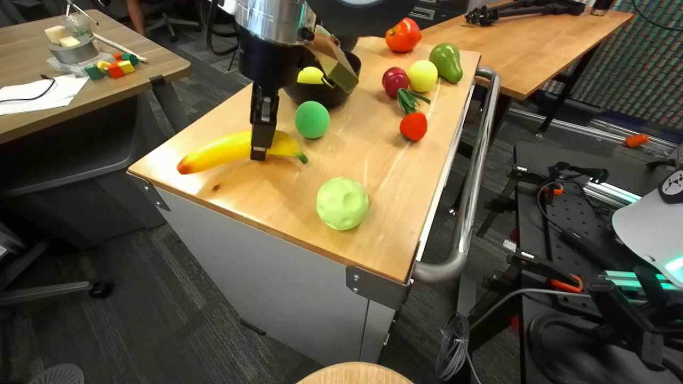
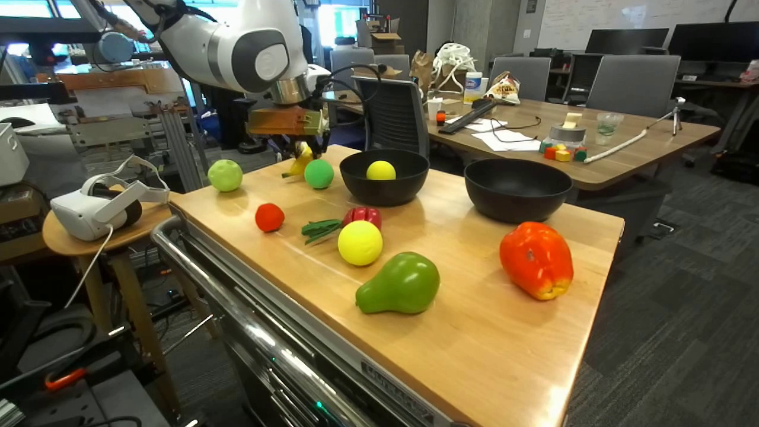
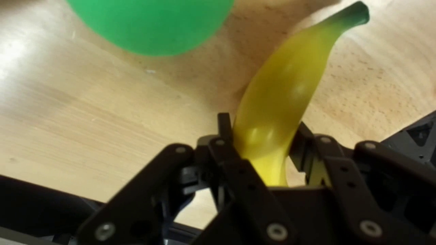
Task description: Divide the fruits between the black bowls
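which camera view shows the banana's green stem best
The wrist view: the green stem appears large there, with nothing in front of it. In both exterior views it shows only as a small tip, seen from farther off.

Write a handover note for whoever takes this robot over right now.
Gripper: closed on the banana.
Done: a yellow fruit is in the black bowl nearer the gripper; no fruit shows in the other black bowl.
Left: the banana, plus, on the tabletop, the green ball, pale green ball, small red fruit, leafy red fruit, loose yellow ball, green pear and big orange-red fruit.
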Tool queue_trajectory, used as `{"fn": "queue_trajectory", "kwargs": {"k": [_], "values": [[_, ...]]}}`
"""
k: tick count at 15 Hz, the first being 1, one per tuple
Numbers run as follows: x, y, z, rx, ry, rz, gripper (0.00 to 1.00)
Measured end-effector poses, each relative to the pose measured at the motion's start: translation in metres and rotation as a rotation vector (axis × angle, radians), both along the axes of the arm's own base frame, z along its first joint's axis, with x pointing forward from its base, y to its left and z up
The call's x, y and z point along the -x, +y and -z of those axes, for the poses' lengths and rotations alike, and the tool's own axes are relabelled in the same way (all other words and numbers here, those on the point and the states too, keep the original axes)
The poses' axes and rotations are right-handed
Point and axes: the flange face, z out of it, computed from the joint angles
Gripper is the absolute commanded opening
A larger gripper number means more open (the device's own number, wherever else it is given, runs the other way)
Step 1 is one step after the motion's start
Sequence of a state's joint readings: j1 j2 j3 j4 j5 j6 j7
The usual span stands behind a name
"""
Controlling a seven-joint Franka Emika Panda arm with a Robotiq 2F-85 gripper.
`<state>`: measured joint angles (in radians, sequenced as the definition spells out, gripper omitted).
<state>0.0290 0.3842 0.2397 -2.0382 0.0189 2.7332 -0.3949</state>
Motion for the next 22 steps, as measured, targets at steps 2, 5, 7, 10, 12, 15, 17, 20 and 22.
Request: {"fn": "queue_trajectory", "kwargs": {"k": [2,5,7,10,12,15,17,20,22], "values": [[-0.003,-0.007,-0.027,-0.022,-0.039,0.011,0.16],[-0.006,-0.039,-0.091,-0.034,-0.150,0.032,0.16],[-0.005,-0.073,-0.133,-0.039,-0.231,0.090,0.16],[0.007,-0.141,-0.176,-0.066,-0.314,0.221,0.16],[0.022,-0.193,-0.185,-0.061,-0.332,0.297,0.16],[0.048,-0.258,-0.174,-0.033,-0.319,0.381,0.16],[0.061,-0.281,-0.158,-0.027,-0.304,0.423,0.16],[0.073,-0.286,-0.134,-0.035,-0.282,0.438,0.16],[0.077,-0.280,-0.121,-0.043,-0.267,0.432,0.16]]}}
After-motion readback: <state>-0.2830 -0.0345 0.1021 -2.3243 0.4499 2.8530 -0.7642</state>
